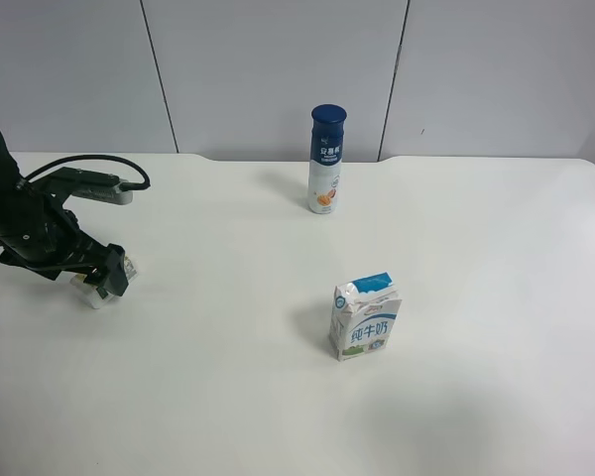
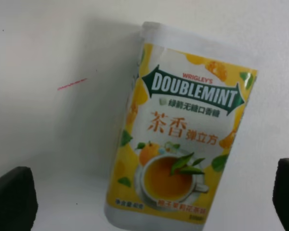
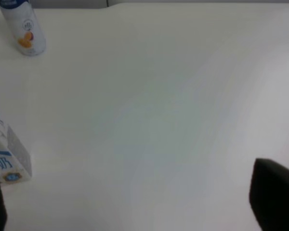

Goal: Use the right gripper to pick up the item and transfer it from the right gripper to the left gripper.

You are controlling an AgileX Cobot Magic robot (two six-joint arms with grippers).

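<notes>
The item (image 2: 183, 144) is a small white package with yellow-orange fruit print and a green DOUBLEMINT panel. In the left wrist view it lies on the white table between the spread black fingers (image 2: 9, 197) of my left gripper (image 2: 149, 192), which do not touch it. In the exterior high view the left gripper (image 1: 109, 276) sits low over the item (image 1: 97, 294) at the view's left, mostly hiding it. My right gripper (image 3: 135, 202) is open and empty above bare table; that arm is out of the exterior high view.
A blue-and-white milk carton (image 1: 365, 319) stands mid-table and also shows in the right wrist view (image 3: 7, 156). A tall blue-capped bottle (image 1: 326, 159) stands at the back and also shows there (image 3: 21, 26). A cable (image 1: 89, 164) loops behind the left arm.
</notes>
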